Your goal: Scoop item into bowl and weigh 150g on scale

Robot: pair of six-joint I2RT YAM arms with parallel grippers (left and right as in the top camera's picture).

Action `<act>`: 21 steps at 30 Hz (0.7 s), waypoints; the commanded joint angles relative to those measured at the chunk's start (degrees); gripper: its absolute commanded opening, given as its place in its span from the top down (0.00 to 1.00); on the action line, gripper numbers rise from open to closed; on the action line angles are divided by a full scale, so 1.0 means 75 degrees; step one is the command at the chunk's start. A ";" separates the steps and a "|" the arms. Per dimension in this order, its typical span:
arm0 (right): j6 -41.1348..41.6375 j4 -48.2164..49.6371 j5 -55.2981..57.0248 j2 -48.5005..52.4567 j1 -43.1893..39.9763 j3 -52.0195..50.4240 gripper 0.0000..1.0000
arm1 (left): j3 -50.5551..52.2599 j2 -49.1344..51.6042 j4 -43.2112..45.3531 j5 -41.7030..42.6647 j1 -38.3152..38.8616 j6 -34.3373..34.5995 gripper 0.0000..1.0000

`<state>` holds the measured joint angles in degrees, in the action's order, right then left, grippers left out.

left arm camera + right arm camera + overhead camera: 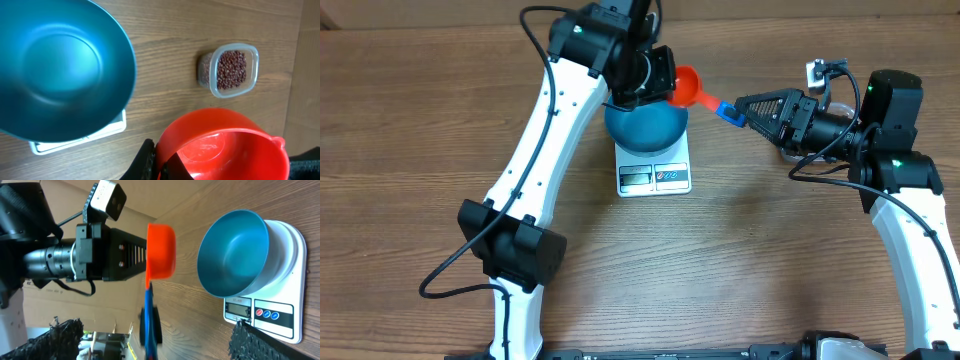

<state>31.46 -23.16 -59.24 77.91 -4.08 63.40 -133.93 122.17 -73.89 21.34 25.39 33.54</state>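
Note:
The light-blue bowl (647,125) stands empty on the white scale (655,178). My left gripper (161,162) is shut on the rim of a red scoop (225,145) and holds it just right of the bowl (60,65), above the table. The scoop's cup (161,250) looks empty, and its blue handle (149,322) points towards my right gripper (155,330). That gripper is open, and the handle passes between its spread fingers (250,340) without touching them. The beans (231,69) lie in a small clear tub (205,75) on the table beyond the scoop.
The left arm (535,150) reaches across the left half of the table to the scale. The right arm (910,200) stands along the right edge. The scale's display and buttons (260,312) face the front edge.

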 commanded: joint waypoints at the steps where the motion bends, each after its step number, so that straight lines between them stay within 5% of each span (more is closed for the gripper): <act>1: 0.0006 0.0020 0.0096 -0.0050 0.0035 0.0143 0.05 | -0.0157 -0.0061 0.0009 0.0160 0.0195 0.0341 0.96; 21: 0.0006 -0.0050 0.0090 -0.0050 0.0038 0.0143 0.45 | -0.0157 -0.0061 0.0382 0.0154 0.0592 0.0790 0.96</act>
<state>31.51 -23.35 -58.57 77.91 -4.08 63.40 -133.93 122.17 -71.70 21.89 29.54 38.26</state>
